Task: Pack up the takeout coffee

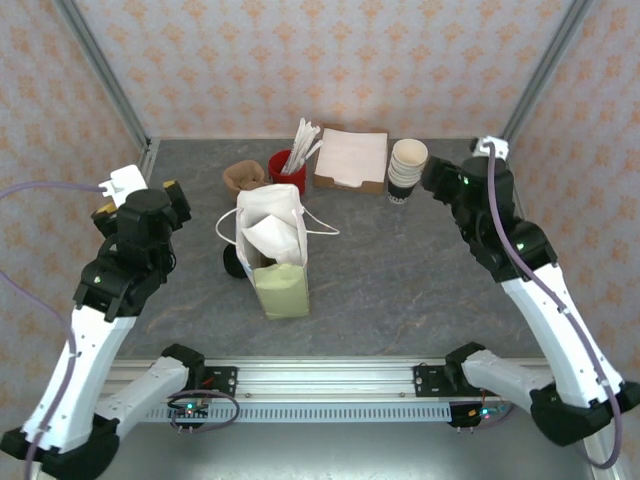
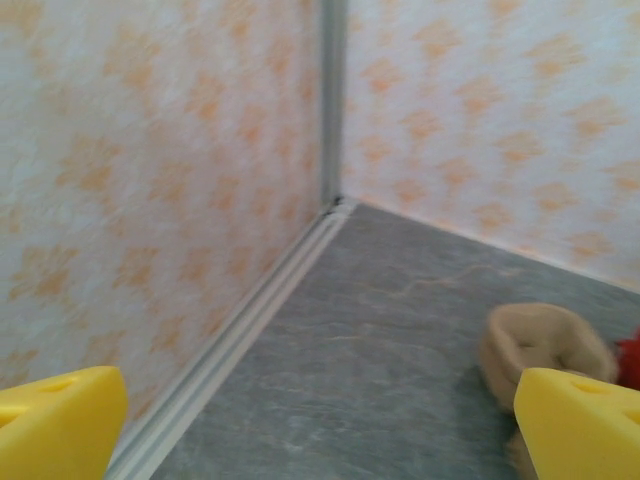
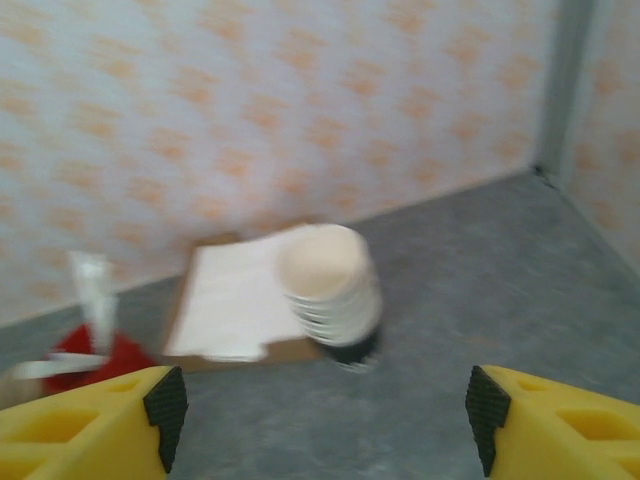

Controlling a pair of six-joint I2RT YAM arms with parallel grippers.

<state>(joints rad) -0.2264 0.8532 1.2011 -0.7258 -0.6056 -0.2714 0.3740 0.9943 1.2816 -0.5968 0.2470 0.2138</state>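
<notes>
Grey counter (image 1: 400, 280), walled on 3 sides w/ patterned panels. The L end effector (image 2: 320, 415) is held over the far-left corner area, yellow fingers well apart, nothing btwn them. The R end effector (image 3: 320, 415) is held at far right, aimed at the stack of cream-lined cups (image 1: 407, 162), fingers likewise apart, empty.

Pale paper bag (image 1: 282, 285) is stood upright at centre, mouth open, white paper seen inside. Flat napkin box (image 1: 350, 160) is set at far centre, w/ the stack of cups just right of it. A red tub (image 1: 284, 182) w/ white sticks is left of the box, and a brown crumpled item (image 1: 243, 176) is left of the tub.

Task item, the takeout coffee (image 1: 233, 263), is taken to be the small dark round thing touching the bag's left side. It is partly hidden by the bag, so lid on/off cannot be told. Judged light if empty, heavier + spill-prone if filled. Paper wall is soft and would dent if squeezed hard; outside prob. smooth. Grip is best placed across the upper wall just below the rim, where it is stiffest, cup kept upright. L arm is judged nearer.
</notes>
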